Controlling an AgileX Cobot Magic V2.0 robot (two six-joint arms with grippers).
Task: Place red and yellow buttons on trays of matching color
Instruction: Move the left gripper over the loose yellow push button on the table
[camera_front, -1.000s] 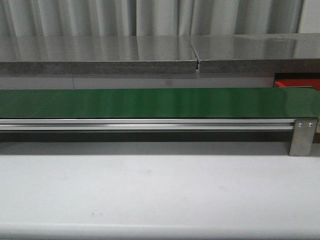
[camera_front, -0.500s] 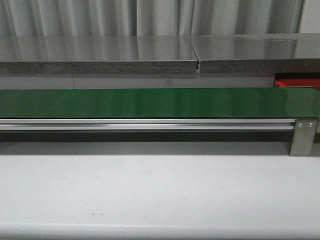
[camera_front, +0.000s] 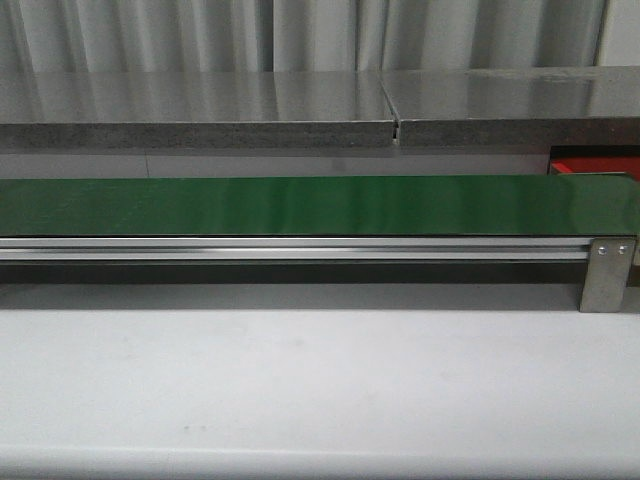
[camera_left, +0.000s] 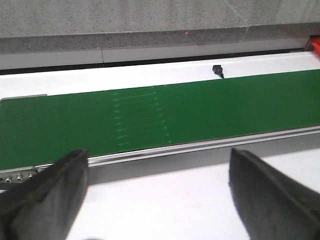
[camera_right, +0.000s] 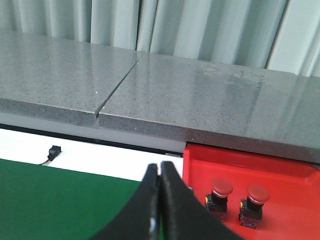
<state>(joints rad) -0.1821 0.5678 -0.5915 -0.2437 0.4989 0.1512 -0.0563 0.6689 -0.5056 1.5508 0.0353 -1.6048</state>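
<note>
A bright red tray shows in the right wrist view beyond the end of the green belt, and a corner of it peeks out at the far right in the front view. Two red buttons stand upright in it, one beside the other. My right gripper is shut with nothing between its fingers, above the belt's end just beside the tray. My left gripper is open and empty over the white table in front of the belt. No yellow button or yellow tray is in view.
The long green belt runs across the front view on an aluminium rail with a metal bracket at its right end. A grey stone ledge and curtains lie behind. A small black sensor sits past the belt.
</note>
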